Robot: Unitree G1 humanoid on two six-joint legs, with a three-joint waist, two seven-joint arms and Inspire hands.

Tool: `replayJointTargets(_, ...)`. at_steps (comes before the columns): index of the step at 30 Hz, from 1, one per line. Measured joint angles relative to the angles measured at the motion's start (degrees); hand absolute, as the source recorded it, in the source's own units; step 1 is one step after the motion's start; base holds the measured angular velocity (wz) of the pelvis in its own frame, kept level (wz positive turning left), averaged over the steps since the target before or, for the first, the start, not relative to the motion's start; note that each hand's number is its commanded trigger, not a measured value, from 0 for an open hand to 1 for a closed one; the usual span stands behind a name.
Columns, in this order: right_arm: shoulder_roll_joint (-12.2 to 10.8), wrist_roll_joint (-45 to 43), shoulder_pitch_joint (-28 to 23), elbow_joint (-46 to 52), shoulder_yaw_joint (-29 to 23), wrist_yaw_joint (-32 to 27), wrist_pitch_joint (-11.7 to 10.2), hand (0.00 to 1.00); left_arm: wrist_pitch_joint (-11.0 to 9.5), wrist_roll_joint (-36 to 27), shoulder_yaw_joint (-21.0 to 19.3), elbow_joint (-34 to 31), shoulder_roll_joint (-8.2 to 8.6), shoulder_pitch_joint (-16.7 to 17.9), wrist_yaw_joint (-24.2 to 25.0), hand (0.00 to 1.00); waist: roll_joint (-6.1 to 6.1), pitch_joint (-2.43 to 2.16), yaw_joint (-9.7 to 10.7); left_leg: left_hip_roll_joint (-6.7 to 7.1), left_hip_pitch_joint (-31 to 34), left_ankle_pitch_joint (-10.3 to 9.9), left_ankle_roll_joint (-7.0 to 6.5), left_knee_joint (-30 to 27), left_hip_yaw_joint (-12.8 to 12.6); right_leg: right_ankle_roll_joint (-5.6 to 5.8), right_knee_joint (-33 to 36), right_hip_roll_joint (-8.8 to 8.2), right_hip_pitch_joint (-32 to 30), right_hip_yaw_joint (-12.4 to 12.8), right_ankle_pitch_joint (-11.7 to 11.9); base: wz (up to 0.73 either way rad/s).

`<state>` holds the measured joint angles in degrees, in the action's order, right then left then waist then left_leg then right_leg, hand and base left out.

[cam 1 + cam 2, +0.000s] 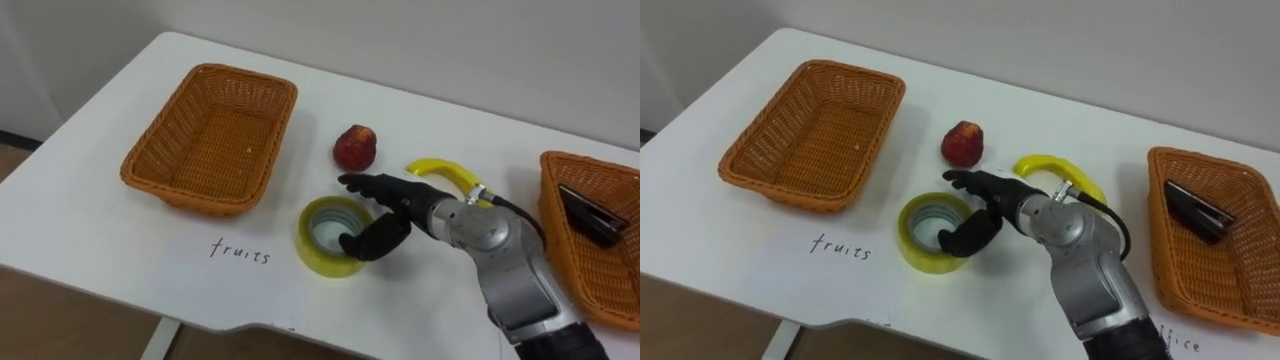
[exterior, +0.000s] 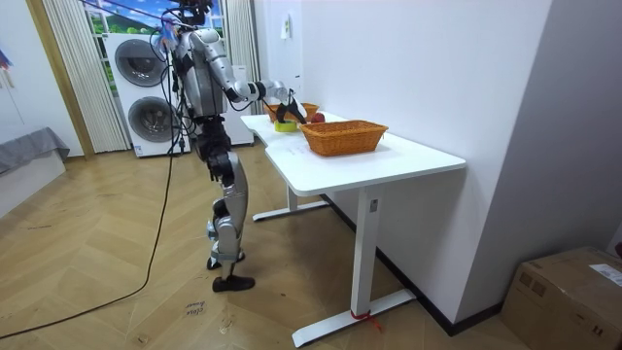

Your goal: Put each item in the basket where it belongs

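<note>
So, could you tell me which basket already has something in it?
The right basket, holding a dark object; the left basket, by the fruits label, holds nothing.

Right hand: black casing. Forearm: rounded silver-grey shell, with a black cable looped at the wrist. Torso and legs: silver-grey with black joints.

- table: left basket on its left part, right basket at far right, well apart.
- apple just right of left basket, behind the tape roll.
- banana right of apple, betw. it & right basket.
- dark item lies in right basket.
- right hand over the roll's right rim.
</note>
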<state>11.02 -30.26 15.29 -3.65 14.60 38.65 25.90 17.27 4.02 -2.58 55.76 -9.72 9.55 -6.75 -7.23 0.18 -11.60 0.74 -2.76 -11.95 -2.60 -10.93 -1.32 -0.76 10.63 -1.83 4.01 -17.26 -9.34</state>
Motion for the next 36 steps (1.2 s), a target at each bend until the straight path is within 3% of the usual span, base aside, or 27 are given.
replayJointTargets(10,0.29,-1.95,1.34,0.13,0.14,4.13,1.67,0.0,0.87,0.35,-1.85,0.42,0.03,-1.25,-0.48,0.0,-0.87,0.09,-1.28,-0.03,-0.15,0.03,0.05,0.12,0.0,-0.01,-0.04,0.23,-0.03,0.87,0.01,0.0)
replayJointTargets(12,0.34,-3.13,1.44,0.28,0.12,4.98,1.68,0.66,1.09,0.64,-2.64,-0.65,0.23,-1.28,-0.36,0.0,-1.01,0.07,-1.5,-0.05,-0.14,0.04,0.07,0.17,0.0,-0.02,-0.04,0.25,-0.08,0.91,0.01,0.0)
replayJointTargets(14,0.32,-4.34,1.6,0.59,0.11,6.23,1.77,1.0,1.07,0.61,-3.49,-1.43,0.44,-1.28,-0.27,0.0,-1.04,0.06,-1.63,-0.04,-0.15,0.05,0.07,0.17,-0.01,-0.02,-0.03,0.22,-0.07,0.83,0.01,0.0)
replayJointTargets(24,0.32,-11.39,2.0,0.61,0.48,7.86,3.7,1.0,0.85,0.63,-4.22,0.8,-0.05,-2.81,0.2,0.0,-1.78,0.06,-3.06,-0.03,-0.67,0.05,0.05,0.4,0.44,-0.02,-0.02,0.15,0.47,-0.12,0.01,0.01)
replayJointTargets(36,0.05,-13.56,3.96,-4.58,2.15,8.99,3.87,1.0,0.09,0.68,-3.98,4.91,-0.95,-5.4,1.44,0.0,-2.64,0.32,-4.02,0.03,-0.93,0.01,0.0,0.48,1.04,-0.02,-0.1,0.18,0.91,-0.21,0.01,0.02)
